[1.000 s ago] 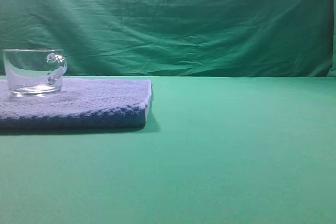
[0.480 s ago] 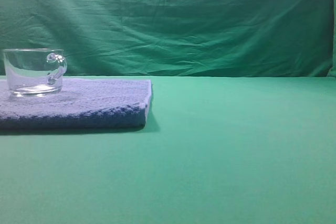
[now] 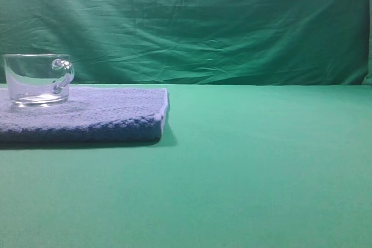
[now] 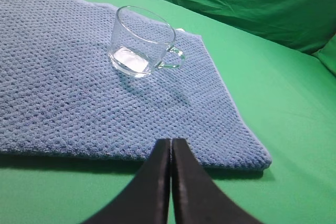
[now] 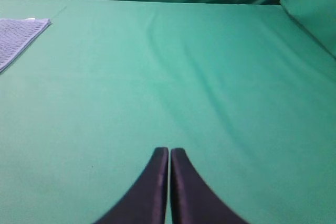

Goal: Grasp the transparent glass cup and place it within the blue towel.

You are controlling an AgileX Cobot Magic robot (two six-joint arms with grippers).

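The transparent glass cup (image 3: 38,79) stands upright on the blue towel (image 3: 104,117) at the left of the exterior view, handle to the right. In the left wrist view the cup (image 4: 140,43) rests on the towel (image 4: 63,103), well beyond my left gripper (image 4: 171,142), which is shut and empty over the towel's near edge. My right gripper (image 5: 169,151) is shut and empty over bare green cloth; a towel corner (image 5: 18,35) shows at the far left of that view. Neither gripper shows in the exterior view.
A green cloth (image 3: 261,166) covers the table. A wrinkled green backdrop (image 3: 203,21) hangs behind it. A green fold (image 5: 312,9) rises at the right of the right wrist view.
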